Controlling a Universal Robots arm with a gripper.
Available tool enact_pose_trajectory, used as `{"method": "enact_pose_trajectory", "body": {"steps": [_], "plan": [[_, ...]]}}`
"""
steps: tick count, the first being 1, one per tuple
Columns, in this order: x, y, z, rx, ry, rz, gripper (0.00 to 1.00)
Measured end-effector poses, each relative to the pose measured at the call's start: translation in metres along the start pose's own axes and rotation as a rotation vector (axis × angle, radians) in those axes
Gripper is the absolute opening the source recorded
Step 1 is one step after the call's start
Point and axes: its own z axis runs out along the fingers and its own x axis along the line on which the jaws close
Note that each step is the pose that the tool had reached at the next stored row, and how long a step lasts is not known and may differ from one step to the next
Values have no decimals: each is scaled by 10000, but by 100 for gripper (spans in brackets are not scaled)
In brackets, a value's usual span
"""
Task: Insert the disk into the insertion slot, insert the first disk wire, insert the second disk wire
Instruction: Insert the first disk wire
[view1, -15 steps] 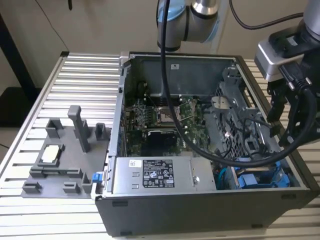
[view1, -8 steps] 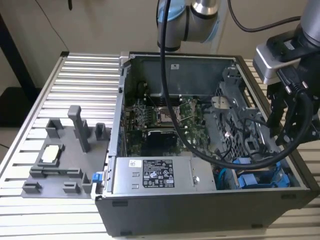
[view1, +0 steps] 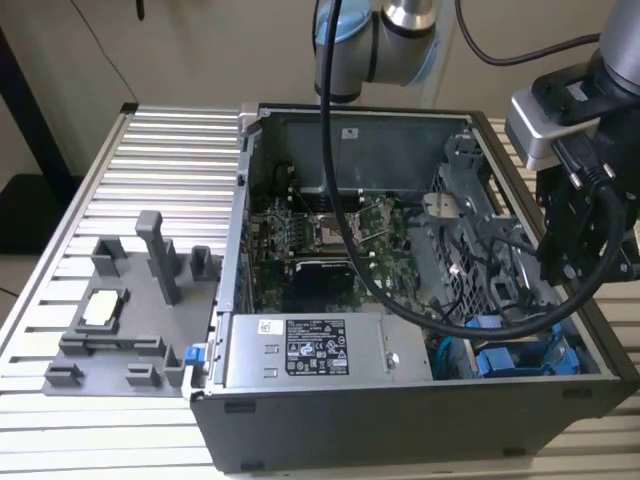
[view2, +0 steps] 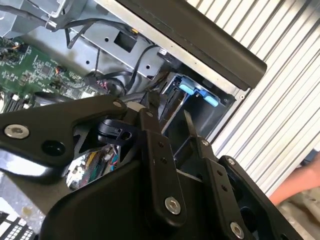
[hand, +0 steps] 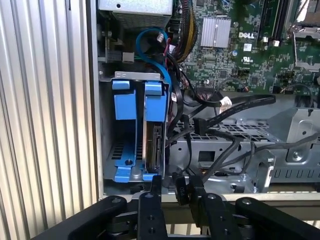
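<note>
The black two-fingered tool (hand: 176, 186) hangs parted, apparently empty. Just ahead, the silver-grey blue-framed disk (hand: 156, 144) stands edge-on inside the blue-railed metal slot (hand: 124, 106).

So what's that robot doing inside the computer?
A robot arm is working inside an open computer case. The disk, in its blue carrier, looks already slid on edge into the insertion slot. The gripper hangs right by that slot, next to a bunch of black wires. I can't tell whether any wire is plugged into the disk yet.
</note>
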Motion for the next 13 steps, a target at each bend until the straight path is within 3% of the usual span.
{"method": "enact_pose_trajectory", "body": {"steps": [1, 2, 10, 13], "plan": [[-1, 0, 1, -1, 17, -4, 35], [-1, 0, 1, -1, 22, -5, 28], [-4, -1, -2, -7, 141, -33, 28], [-3, 0, -1, -9, 187, -43, 19]]}}
